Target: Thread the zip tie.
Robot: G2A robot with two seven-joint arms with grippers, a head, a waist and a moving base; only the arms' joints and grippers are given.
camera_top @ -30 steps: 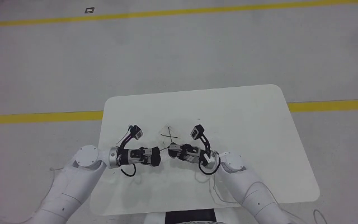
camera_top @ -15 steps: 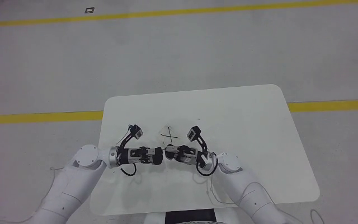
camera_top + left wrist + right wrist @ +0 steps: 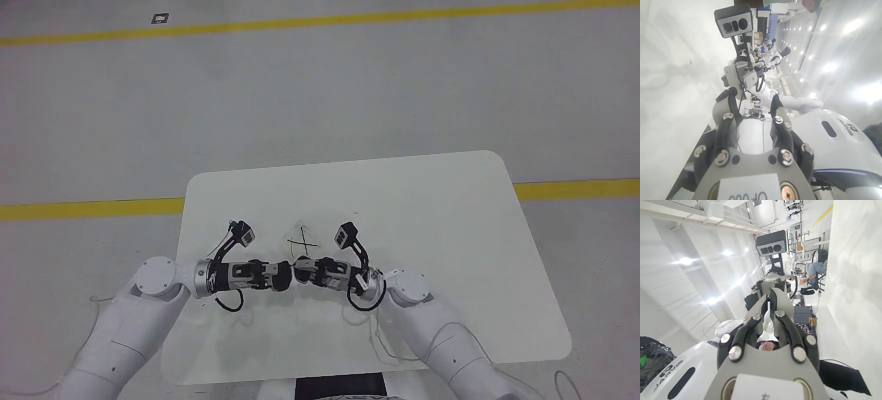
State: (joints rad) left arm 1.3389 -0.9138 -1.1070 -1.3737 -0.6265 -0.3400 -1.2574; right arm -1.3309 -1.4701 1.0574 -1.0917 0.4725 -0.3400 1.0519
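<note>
You have a white label (image 3: 749, 187) at the base of the left gripper (image 3: 752, 96), its characters cut by the edge. The second label (image 3: 768, 386), on the right gripper (image 3: 769, 295), is unreadable. So is the far-left marker (image 3: 161, 18) on the floor (image 3: 400, 90).

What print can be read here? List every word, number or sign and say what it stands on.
On the base of the left gripper: a white label, upside down and cut by the picture's edge; not readable whole.
On the base of the right gripper: a second label, almost wholly cut off; unreadable.
On the floor beyond the table: a dark tag, too small to read.
</note>
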